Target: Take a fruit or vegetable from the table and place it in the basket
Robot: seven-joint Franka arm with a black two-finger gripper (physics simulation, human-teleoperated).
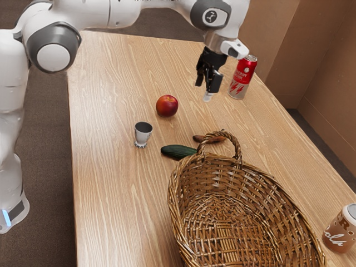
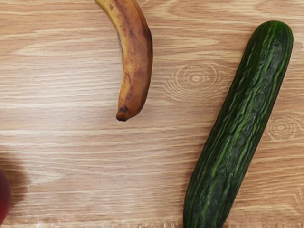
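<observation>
Released, with its two fingers set apart, the claw (image 1: 204,90) hangs above the wooden table (image 1: 111,83) at the end of my arm (image 1: 105,14), which reaches across from the exterior view's upper left. Three pieces of produce would answer the task, and all of them lie on the tabletop outside the wicker basket (image 1: 173,183). I can see the round red fruit (image 1: 167,105) sitting just beyond the small silvery cup (image 1: 143,133), which stands upright. Nearer the basket rests the dark green cucumber (image 1: 177,151), one end of it hidden from me behind the rim; whether the two touch, I can't tell from this angle. Close by lies the banana (image 1: 207,138), partly screened by the basket's arched handle. From the wrist camera I get a better look at that pair: the banana is curved and mostly brown, speckled, yellower toward one end, while the cucumber is long and ridged, with bare wood grain between them. A sliver of the red fruit shows at that view's edge as well. Beyond the claw, toward the exterior view's right, a red and silver can (image 1: 243,78) stands upright, and a brown can (image 1: 340,231) stands to the basket's side.
</observation>
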